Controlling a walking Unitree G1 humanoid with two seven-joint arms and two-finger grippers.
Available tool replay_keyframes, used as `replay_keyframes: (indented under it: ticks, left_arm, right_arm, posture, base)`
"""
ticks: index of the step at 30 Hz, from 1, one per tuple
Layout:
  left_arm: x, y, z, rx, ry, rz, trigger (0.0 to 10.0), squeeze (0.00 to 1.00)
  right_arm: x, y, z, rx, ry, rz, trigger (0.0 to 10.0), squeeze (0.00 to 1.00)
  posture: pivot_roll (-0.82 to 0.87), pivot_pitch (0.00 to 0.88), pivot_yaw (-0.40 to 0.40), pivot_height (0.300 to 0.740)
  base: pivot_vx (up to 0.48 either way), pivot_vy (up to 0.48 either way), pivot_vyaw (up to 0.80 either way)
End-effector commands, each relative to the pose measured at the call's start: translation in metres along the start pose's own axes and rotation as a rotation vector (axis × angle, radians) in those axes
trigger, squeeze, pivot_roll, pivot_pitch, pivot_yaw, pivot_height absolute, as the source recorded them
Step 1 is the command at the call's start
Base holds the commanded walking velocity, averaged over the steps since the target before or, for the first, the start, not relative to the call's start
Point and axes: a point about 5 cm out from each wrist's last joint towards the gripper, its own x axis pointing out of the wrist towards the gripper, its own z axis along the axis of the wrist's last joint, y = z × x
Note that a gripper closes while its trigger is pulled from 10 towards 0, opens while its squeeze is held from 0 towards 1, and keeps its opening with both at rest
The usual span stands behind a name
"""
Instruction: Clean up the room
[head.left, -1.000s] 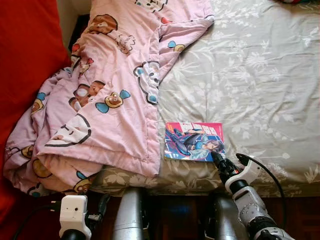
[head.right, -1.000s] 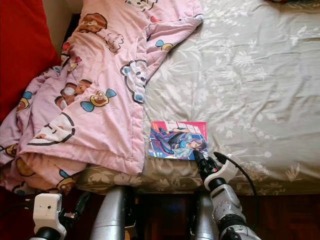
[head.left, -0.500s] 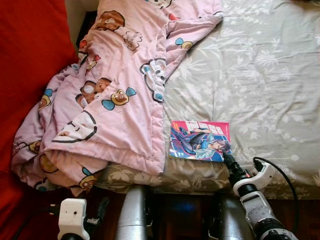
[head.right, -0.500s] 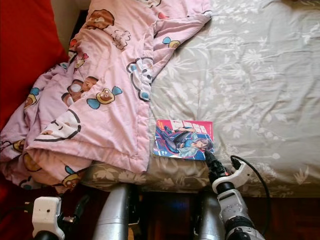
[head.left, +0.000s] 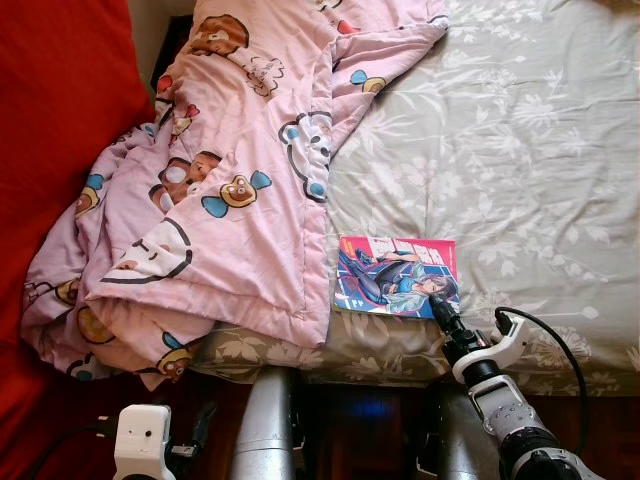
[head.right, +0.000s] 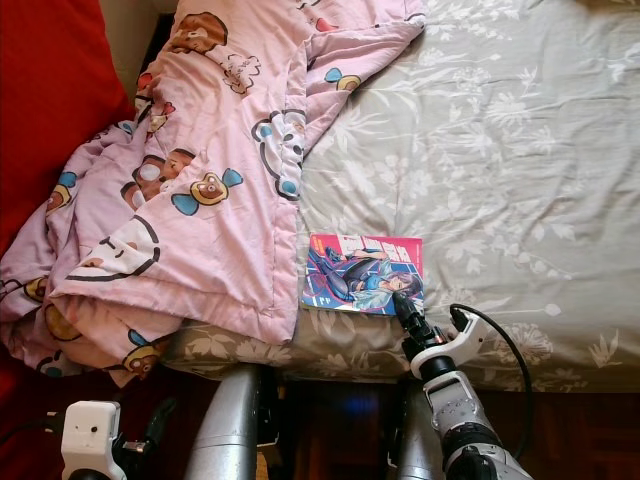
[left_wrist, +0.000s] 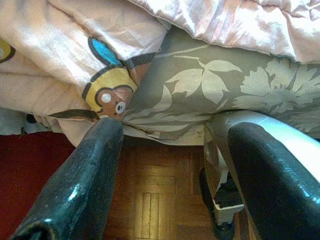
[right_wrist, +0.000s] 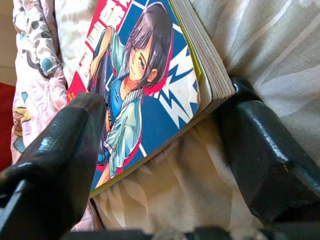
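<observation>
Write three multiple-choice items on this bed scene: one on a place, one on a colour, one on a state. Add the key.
1. The thick comic book with a blue and pink cover lies
A. on the floor
B. near the bed's front edge, beside the quilt
C. on the red cushion

2. The cartoon-print quilt is mostly
A. pink
B. green
C. black

3. The right gripper is
A. shut on the quilt
B. open, fingers either side of the book's corner
C. hanging idle

Key: 1 B, it rests on the grey floral sheet; 2 A, pink fabric; 3 B, the right wrist view shows the gap.
</observation>
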Motion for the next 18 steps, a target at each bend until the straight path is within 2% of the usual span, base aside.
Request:
replay_keyframes:
  ticks: [1, 5, 11, 12, 13, 14, 15, 18]
  left_arm:
    - [-0.008, 0.006, -0.007, 0.025, 0.048, 0.017, 10.0, 0.00]
    - [-0.010, 0.004, -0.005, 0.024, 0.046, 0.014, 10.0, 0.00]
    - [-0.017, 0.001, 0.000, 0.023, 0.046, 0.012, 10.0, 0.00]
    - [-0.019, 0.000, 0.002, 0.025, 0.046, 0.014, 10.0, 0.00]
    - [-0.019, 0.000, 0.002, 0.025, 0.046, 0.014, 10.0, 0.00]
    - [-0.020, 0.000, 0.003, 0.026, 0.046, 0.015, 10.0, 0.00]
    - [-0.021, 0.000, 0.003, 0.026, 0.046, 0.016, 10.0, 0.00]
    - [-0.022, -0.001, 0.004, 0.027, 0.048, 0.020, 10.0, 0.00]
  right_arm:
    - [-0.002, -0.002, -0.022, 0.039, 0.074, -0.029, 10.0, 0.00]
    - [-0.006, -0.010, -0.014, 0.085, 0.002, -0.099, 10.0, 0.00]
    - [-0.006, -0.010, -0.011, 0.114, -0.020, -0.095, 10.0, 0.00]
    - [-0.004, -0.007, -0.012, 0.118, -0.013, -0.088, 8.1, 0.00]
    - [-0.004, -0.007, -0.012, 0.118, -0.013, -0.088, 8.1, 0.00]
    - [-0.003, -0.006, -0.013, 0.119, -0.011, -0.083, 2.6, 0.00]
    - [-0.003, -0.006, -0.013, 0.122, -0.011, -0.081, 0.0, 0.00]
    - [0.000, -0.002, -0.015, 0.128, -0.011, -0.061, 0.0, 0.00]
  posture:
    - [0.26, 0.389, 0.146, 0.608]
    - [0.25, 0.394, 0.148, 0.608]
    - [0.27, 0.411, 0.151, 0.608]
    - [0.27, 0.413, 0.151, 0.608]
    - [0.27, 0.413, 0.151, 0.608]
    - [0.28, 0.416, 0.152, 0.608]
    - [0.28, 0.416, 0.152, 0.608]
    - [0.28, 0.420, 0.150, 0.608]
  base:
    - [0.000, 0.000, 0.00]
    - [0.000, 0.000, 0.00]
    - [0.000, 0.000, 0.00]
    - [0.000, 0.000, 0.00]
    - [0.000, 0.000, 0.00]
    - [0.000, 0.000, 0.00]
    - [0.000, 0.000, 0.00]
    - [0.000, 0.000, 0.00]
